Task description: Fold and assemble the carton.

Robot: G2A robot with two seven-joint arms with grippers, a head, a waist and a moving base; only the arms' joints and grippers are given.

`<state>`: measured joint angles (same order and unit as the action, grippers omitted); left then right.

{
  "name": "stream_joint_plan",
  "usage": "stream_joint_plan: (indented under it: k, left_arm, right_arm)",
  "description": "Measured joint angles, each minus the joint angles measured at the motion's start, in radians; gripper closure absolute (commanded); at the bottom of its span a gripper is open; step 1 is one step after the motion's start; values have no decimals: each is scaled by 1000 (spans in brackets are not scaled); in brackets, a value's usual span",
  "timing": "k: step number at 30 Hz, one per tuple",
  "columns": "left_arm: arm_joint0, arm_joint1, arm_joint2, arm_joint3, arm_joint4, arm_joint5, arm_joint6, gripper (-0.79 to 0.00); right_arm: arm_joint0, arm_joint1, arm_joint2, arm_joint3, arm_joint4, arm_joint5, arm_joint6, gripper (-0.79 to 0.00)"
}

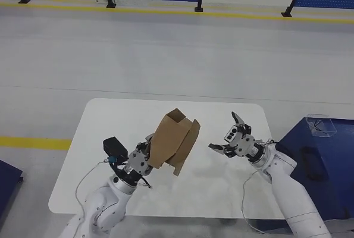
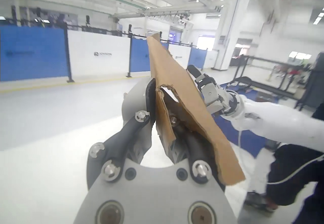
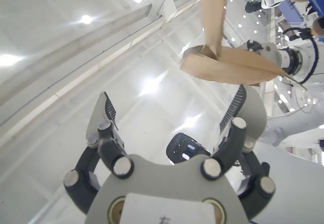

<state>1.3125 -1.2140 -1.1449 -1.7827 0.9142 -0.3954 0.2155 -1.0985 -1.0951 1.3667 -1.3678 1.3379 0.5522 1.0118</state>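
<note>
The left pincer (image 1: 143, 157) (image 2: 159, 98) is clamped on the near lower edge of the brown cardboard carton (image 1: 174, 140) (image 2: 177, 88) (image 3: 215, 7), its fingers closed tight on a ragged flap. From that grip the carton rises clear of the white desk (image 1: 105, 119), above the middle of it. Its long axis slants up and away from the robot, leaning a little to the right, and its open end with loose flaps points toward the far side of the desk. The panels are partly spread, not yet squared into a box. The left arm comes up from the near edge of the desk with its wrist angled toward the far right. The right pincer (image 1: 225, 134) (image 3: 174, 93) hangs just beside the carton on its right, apart from it. Its fingers are spread wide with nothing between them and point toward the carton. The right arm reaches in from the near right corner of the desk.
</note>
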Motion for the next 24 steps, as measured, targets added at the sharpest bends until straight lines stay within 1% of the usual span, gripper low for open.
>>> stream_joint_plan:
  k: [4,6,8,20,22,23,24]
  left_arm:
    - [-24,-6,7,58,-253,-69,-112,0]
    - [-41,-8,15,88,-383,-81,-189,0]
    - [-50,-9,16,98,-455,-80,-227,0]
    - [-49,-9,16,97,-436,-73,-227,0]
    - [-44,-11,25,84,-405,-13,-257,0]
    - [-43,-13,31,76,-408,24,-288,0]
    - [-46,-17,36,66,-443,78,-347,0]
  right_arm:
    - [-21,12,63,-52,11,16,56,-785]
    - [-25,13,68,-59,14,18,59,-785]
    - [-24,13,67,-58,14,18,58,-785]
    - [-24,12,67,-58,13,17,58,-785]
    - [-31,13,70,-81,4,-1,54,-785]
    - [-34,14,76,-93,4,-8,63,-785]
    - [-35,16,92,-104,5,-15,79,-785]
